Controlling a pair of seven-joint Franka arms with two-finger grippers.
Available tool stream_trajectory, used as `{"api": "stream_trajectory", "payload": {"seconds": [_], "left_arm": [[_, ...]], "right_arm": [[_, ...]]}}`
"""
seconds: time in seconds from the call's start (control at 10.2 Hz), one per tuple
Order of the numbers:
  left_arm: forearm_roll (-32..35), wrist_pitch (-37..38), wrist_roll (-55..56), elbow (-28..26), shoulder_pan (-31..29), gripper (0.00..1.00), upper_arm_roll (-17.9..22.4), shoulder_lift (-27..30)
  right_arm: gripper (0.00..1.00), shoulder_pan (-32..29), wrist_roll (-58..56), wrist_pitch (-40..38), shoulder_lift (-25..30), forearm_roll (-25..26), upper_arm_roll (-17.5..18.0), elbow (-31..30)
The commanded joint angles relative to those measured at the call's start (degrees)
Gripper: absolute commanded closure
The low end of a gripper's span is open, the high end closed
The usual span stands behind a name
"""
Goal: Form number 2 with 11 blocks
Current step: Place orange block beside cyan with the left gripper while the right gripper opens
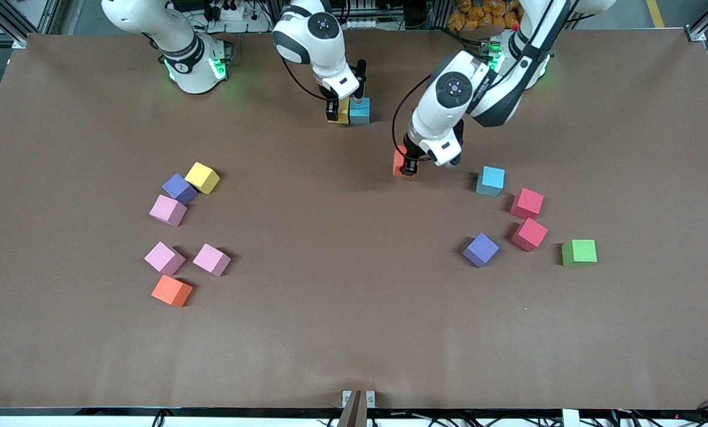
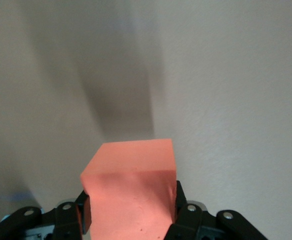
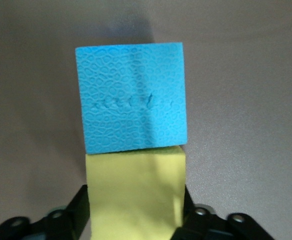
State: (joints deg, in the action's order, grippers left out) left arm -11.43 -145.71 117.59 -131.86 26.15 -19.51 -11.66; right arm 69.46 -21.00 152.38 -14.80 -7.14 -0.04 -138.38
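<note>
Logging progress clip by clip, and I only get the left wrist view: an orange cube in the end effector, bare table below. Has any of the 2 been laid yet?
Observer: Only two cubes, touching side by side near the robots' bases: a yellow cube and a light blue cube.
Operator: Where's the right arm?
Observer: The right end effector is down at that yellow cube.
Operator: And my left end effector?
Observer: The left end effector holds the orange cube over table between that pair and a second light blue cube.
</note>
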Motion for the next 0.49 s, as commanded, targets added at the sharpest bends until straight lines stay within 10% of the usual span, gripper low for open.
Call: {"api": "stream_trajectory", "payload": {"seconds": [0.0, 0.39], "left_arm": [[-1.8, -4.5, 3.8, -4.1, -2.2, 0.82, -4.3, 0.7], [-6.8, -6.3, 3.9, -6.8, -2.3, 0.82, -8.3, 0.7]], "right_arm": [[0.00, 0.9, 1.4, -0.3, -0.2, 0.8, -0.9, 0.7], [0.00, 0.6, 0.2, -2.5, 2.7, 0.9, -2.9, 0.7]]}}
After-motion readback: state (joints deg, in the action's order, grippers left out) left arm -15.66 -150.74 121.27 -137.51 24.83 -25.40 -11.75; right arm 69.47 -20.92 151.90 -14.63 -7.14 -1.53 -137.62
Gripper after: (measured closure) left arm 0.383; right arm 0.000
